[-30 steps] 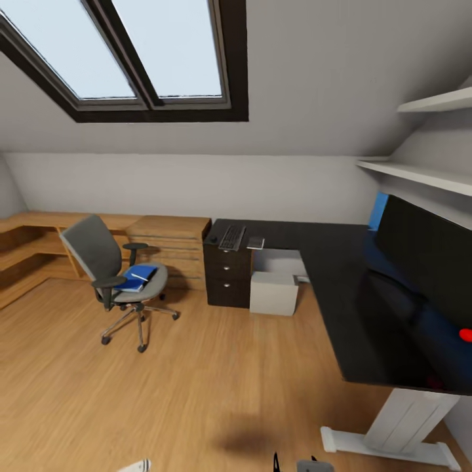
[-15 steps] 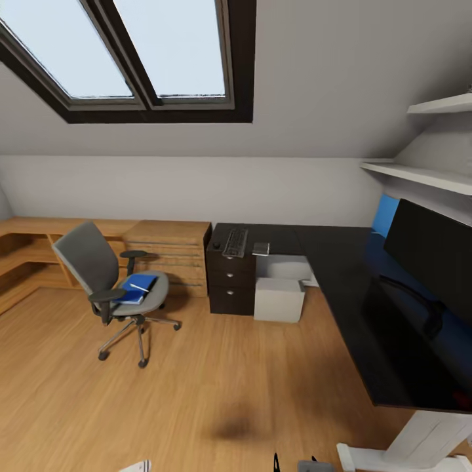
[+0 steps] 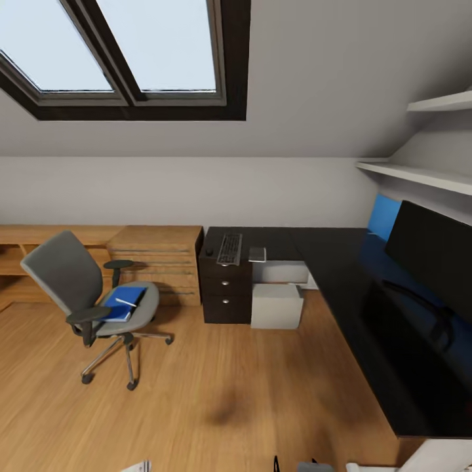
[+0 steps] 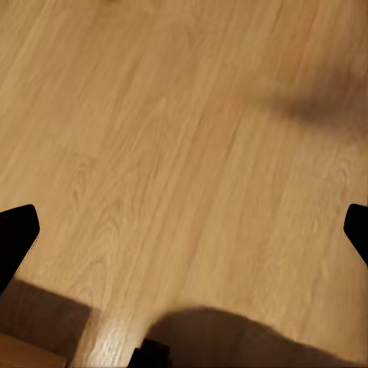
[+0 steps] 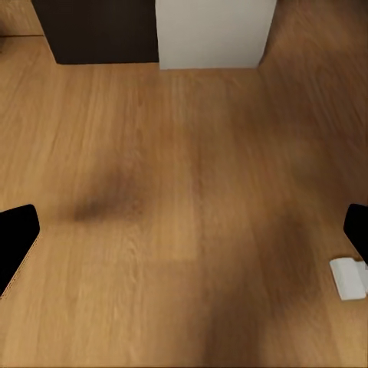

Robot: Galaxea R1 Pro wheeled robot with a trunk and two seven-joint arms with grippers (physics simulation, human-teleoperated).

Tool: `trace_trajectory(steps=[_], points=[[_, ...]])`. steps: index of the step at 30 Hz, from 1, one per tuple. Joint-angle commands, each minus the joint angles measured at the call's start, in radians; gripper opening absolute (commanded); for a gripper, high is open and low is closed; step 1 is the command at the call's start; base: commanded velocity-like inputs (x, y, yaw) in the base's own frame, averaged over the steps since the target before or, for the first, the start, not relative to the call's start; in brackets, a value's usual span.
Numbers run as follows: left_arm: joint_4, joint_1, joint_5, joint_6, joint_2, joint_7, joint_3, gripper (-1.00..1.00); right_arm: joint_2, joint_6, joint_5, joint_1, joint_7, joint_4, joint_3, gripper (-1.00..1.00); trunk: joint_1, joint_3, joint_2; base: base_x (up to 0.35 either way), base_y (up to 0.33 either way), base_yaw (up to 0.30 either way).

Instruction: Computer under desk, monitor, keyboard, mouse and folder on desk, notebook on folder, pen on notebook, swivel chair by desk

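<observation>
1. The black worktop point(image 3: 341, 275) runs from far centre to near right, well beyond both end effectors, whose fingers are spread wide over bare floor point(image 4: 184, 153), holding nothing.
2. The grey swivel chair point(image 3: 85, 288) stands far left.
3. The blue folder point(image 3: 124, 301) lies on its seat.

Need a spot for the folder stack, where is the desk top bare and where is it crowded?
The desk is bare between the notebook and the monitor. It is crowded over the drawers, where the mouse, the keyboard and the notebook lie side by side.
</observation>
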Motion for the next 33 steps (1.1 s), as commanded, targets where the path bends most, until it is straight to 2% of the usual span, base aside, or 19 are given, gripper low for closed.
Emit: trace_trajectory(steps=[1,13,17,18,19,22,23,24,26,27,28,29,31,32,33], points=[[-0.001,-0.001,0.004,-0.002,0.001,0.007,-0.009,1.0,0.0,-0.001,0.001,-0.001,-0.01,0.001,0.007,1.0,0.001,-0.002,-0.001,0.316,0.117,-0.001],[-0.025,-0.001,-0.001,-0.004,-0.001,0.005,-0.014,1.0,-0.006,-0.036,0.001,-0.002,-0.014,-0.024,0.001,1.0,0.001,-0.002,-0.001,0.316,0.102,0.0],[-0.145,-0.001,-0.002,0.011,0.0,0.009,-0.014,1.0,-0.008,-0.028,-0.027,-0.014,-0.019,-0.062,-0.003,1.0,0.001,-0.002,-0.001,0.32,0.024,0.0],[-0.211,-0.001,-0.002,0.034,0.002,0.011,-0.013,1.0,-0.007,-0.021,-0.064,-0.036,-0.018,-0.071,-0.004,1.0,0.001,-0.002,-0.001,0.324,0.008,0.0],[-0.236,-0.001,-0.002,0.047,0.003,0.011,-0.013,1.0,-0.007,-0.019,-0.078,-0.046,-0.019,-0.074,-0.004,1.0,0.001,-0.002,-0.001,0.324,0.006,0.0],[-0.43,-0.001,-0.002,0.182,0.015,0.042,-0.008,1.0,-0.009,-0.013,-0.167,-0.128,-0.017,-0.084,-0.005,1.0,0.001,-0.002,-0.001,0.325,0.003,0.0],[-0.468,-0.001,-0.002,0.21,0.018,0.055,-0.007,1.0,-0.009,-0.013,-0.185,-0.143,-0.017,-0.085,-0.005,1.0,0.001,-0.002,-0.001,0.326,0.001,0.0],[-0.546,-0.001,-0.003,0.265,0.023,0.088,-0.005,1.0,-0.01,-0.012,-0.226,-0.176,-0.017,-0.086,-0.005,1.0,0.001,-0.002,-0.001,0.326,0.001,0.0],[-0.624,-0.001,-0.002,0.316,0.026,0.132,-0.004,1.0,-0.012,-0.011,-0.274,-0.206,-0.016,-0.087,-0.006,1.0,0.001,-0.002,-0.001,0.326,0.001,0.0],[-0.697,-0.001,-0.002,0.362,0.029,0.181,-0.003,1.0,-0.015,-0.011,-0.332,-0.234,-0.015,-0.089,-0.006,1.0,0.001,-0.002,-0.001,0.326,0.0,0.0],[-0.731,-0.001,-0.001,0.382,0.029,0.207,-0.002,1.0,-0.018,-0.01,-0.363,-0.247,-0.015,-0.089,-0.006,1.0,0.001,-0.002,-0.001,0.326,0.0,0.0],[-0.795,0.0,-0.001,0.415,0.031,0.261,-0.002,1.0,-0.022,-0.009,-0.425,-0.272,-0.013,-0.089,-0.006,1.0,0.001,-0.002,-0.001,0.326,0.0,0.0],[-0.856,0.0,0.0,0.441,0.031,0.311,-0.001,1.0,-0.025,-0.004,-0.483,-0.295,-0.012,-0.09,-0.005,1.0,0.001,-0.002,-0.001,0.326,0.0,0.0],[-0.913,-0.001,0.002,0.46,0.032,0.356,-0.001,1.0,-0.027,0.006,-0.533,-0.315,-0.01,-0.09,-0.005,1.0,0.001,-0.002,-0.001,0.326,0.0,0.0],[-0.94,-0.001,0.003,0.467,0.033,0.375,0.0,1.0,-0.028,0.012,-0.554,-0.323,-0.009,-0.09,-0.005,1.0,0.001,-0.002,-0.001,0.326,0.0,0.0]])
